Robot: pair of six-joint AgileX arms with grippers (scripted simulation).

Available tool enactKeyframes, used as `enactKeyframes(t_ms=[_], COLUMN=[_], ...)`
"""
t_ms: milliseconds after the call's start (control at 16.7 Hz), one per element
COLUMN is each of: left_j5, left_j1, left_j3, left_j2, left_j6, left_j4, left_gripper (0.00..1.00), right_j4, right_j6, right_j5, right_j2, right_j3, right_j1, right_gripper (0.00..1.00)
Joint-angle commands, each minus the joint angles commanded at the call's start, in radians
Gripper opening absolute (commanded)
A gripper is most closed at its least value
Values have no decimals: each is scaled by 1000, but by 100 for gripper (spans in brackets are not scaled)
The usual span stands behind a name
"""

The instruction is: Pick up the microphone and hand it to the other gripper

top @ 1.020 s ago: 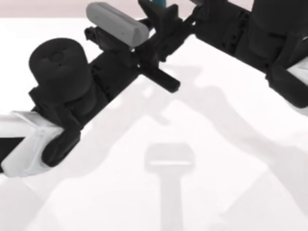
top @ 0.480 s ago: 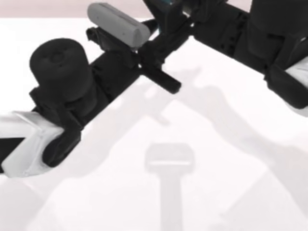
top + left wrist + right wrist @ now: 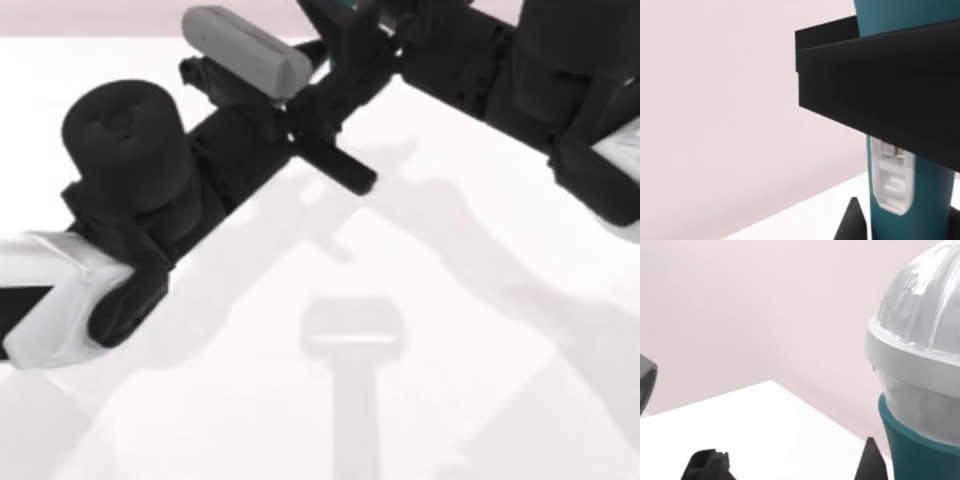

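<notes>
The microphone hangs upright in the air at the table's far middle. Only a sliver of its teal top [image 3: 350,5] shows from above. My left gripper [image 3: 907,222] is shut on the teal handle [image 3: 932,200] just below the white switch plate [image 3: 892,180], one fingertip [image 3: 854,222] beside it. My right gripper [image 3: 372,38] comes in from the right and is shut on the handle higher up, under the silver mesh head [image 3: 925,315]. One of its fingers [image 3: 880,90] crosses in front of the handle. Its fingertip [image 3: 871,460] lies against the teal [image 3: 920,450].
The white table [image 3: 450,330] lies far below both grippers, crossed by arm shadows and the shadow of a stand [image 3: 352,330]. The left wrist's grey-white cylinder [image 3: 245,45] sits just left of the meeting point. A pale pink wall [image 3: 715,100] is behind.
My right gripper slid left up to the microphone between one second and half a second ago. Since then both arms have held still.
</notes>
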Motion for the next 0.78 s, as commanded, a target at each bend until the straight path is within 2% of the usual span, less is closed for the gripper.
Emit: enactKeyframes(t_ms=[720,780], left_j5=[0,0], left_j1=[0,0], left_j3=[0,0], left_j2=[0,0], left_j6=[0,0], left_j4=[0,0], left_gripper=[98,100], right_j4=[0,0], right_j6=[0,0], right_j5=[0,0], right_j2=[0,0], right_j3=[0,0], right_j1=[0,0], right_gripper=[0,0])
